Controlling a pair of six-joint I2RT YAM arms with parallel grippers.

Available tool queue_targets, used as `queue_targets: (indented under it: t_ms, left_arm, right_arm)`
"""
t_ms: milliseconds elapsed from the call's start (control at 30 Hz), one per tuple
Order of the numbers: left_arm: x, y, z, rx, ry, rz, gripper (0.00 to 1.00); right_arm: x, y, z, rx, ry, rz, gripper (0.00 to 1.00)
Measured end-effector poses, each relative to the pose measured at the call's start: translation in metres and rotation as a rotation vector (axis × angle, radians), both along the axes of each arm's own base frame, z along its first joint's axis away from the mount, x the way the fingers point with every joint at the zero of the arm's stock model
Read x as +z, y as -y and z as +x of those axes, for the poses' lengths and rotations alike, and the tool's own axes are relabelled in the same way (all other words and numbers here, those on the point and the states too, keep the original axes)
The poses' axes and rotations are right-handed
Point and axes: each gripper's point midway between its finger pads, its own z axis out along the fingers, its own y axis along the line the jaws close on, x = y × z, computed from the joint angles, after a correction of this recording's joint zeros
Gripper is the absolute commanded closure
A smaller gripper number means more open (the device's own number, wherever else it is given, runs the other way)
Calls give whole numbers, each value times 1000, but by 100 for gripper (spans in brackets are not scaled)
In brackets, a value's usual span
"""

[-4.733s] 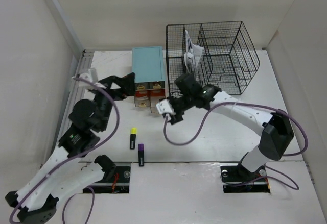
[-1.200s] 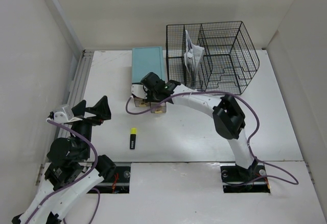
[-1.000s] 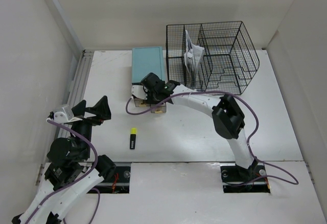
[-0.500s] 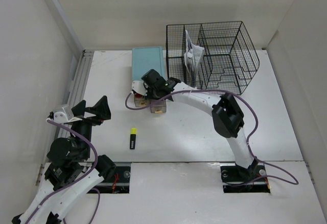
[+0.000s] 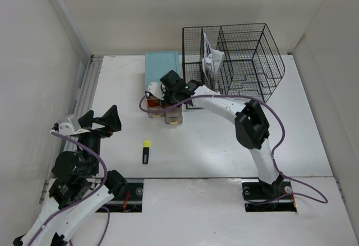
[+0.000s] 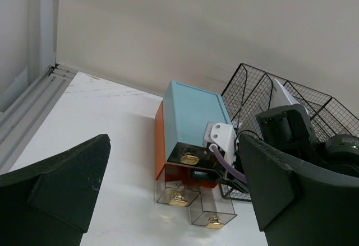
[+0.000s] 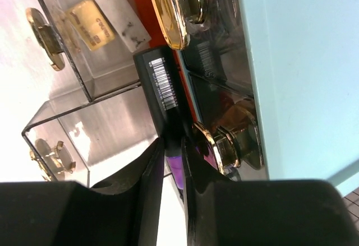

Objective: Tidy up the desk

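Our left gripper (image 5: 102, 115) hangs wide open and empty over the white desk (image 5: 224, 145), which carries everything here. A yellow marker (image 5: 146, 152) lies loose on it. At the drawer box (image 5: 162, 69), our right gripper (image 7: 173, 156) pinches a purple marker (image 7: 162, 89) over an open drawer (image 7: 101, 128). We judge stowing is under way; next comes lowering it and letting go.

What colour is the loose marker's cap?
Yellow, on a black barrel; the marker shows best in the top external view.
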Motion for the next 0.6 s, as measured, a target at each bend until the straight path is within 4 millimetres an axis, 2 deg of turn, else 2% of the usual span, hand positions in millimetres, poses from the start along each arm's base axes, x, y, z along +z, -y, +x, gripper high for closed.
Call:
queue_targets:
  t_ms: [500, 600]
  left_arm:
    - [0, -2, 0, 9, -2, -2, 0]
    - [0, -2, 0, 9, -2, -2, 0]
  right_arm:
    - [-2, -8, -14, 21, -91, 69, 78]
    - [-20, 2, -28, 18, -156, 31, 78]
